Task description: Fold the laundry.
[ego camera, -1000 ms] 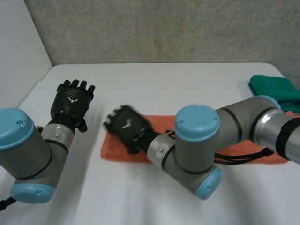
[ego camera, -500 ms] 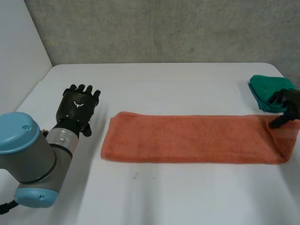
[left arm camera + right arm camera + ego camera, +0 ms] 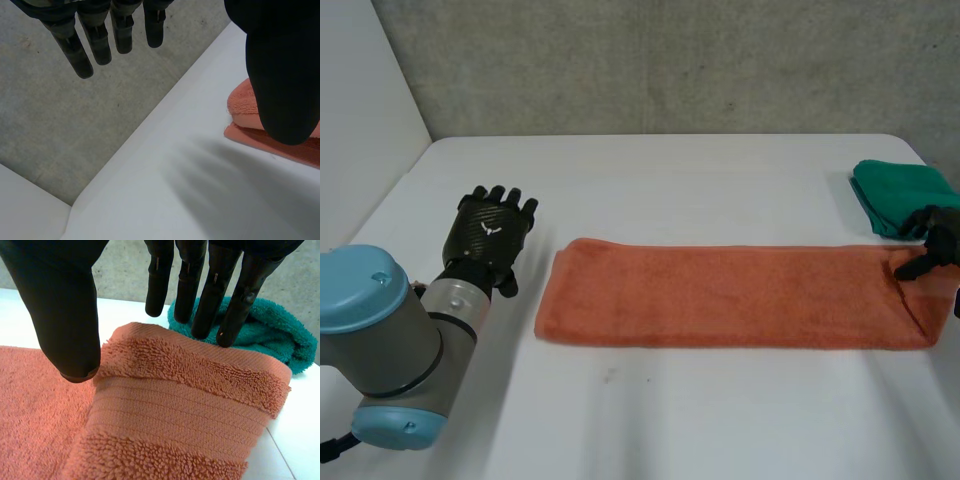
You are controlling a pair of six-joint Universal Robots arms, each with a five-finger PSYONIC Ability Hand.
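One white table (image 3: 670,190). Orange towel (image 3: 720,295) lies flat across the middle, long side left to right, its right end folded back on itself. Green towel (image 3: 900,190) is bunched far right, just beyond that end. Left hand (image 3: 488,235) is open, left of the orange towel and apart from it. Right hand (image 3: 938,240) is partly open, fingers bent over the folded end.

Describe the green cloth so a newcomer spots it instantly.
On the white table, go to the far corner on the robot's right. Past the end of the long orange towel, by the right robot hand, lies the green cloth: the only teal item, a compact bundle, not a flat strip.
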